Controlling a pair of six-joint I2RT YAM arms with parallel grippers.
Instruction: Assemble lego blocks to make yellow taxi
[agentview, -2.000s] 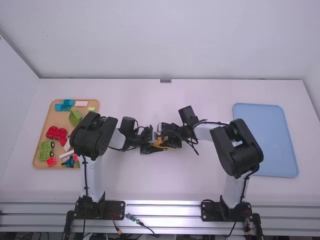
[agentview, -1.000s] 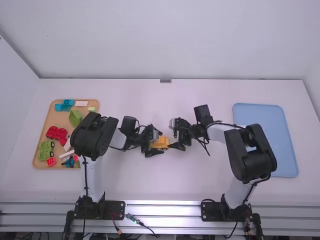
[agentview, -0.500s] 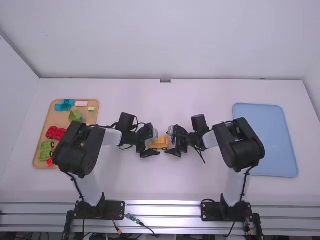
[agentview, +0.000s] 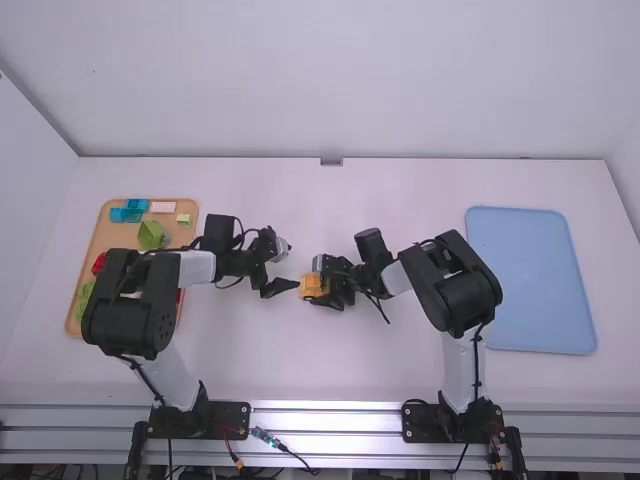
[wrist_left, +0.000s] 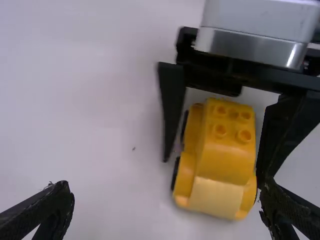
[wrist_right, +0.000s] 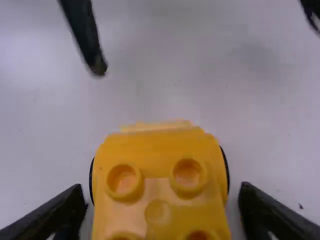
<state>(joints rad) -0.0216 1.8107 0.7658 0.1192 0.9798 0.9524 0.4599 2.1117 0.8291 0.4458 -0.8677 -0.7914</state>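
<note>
The yellow taxi (wrist_left: 225, 162) is sitting on the table (agentview: 400, 185), about midway between near and far edges. The right gripper (wrist_right: 162, 187) is straddling it, jaws apart; the left gripper (wrist_left: 166, 184) is facing it, jaws wide. Seemingly light, stiff and smooth, it is probably wanting gentle squeezing, low along both sides.

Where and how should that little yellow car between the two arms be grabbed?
I'd come from above, over the studs, and pinch the yellow car across its long sides, just above the wheels. It's narrower across than along, and its pale end looks sloped, so a lengthwise grip might slip. The right claw's open fingers straddle those long sides.
</note>
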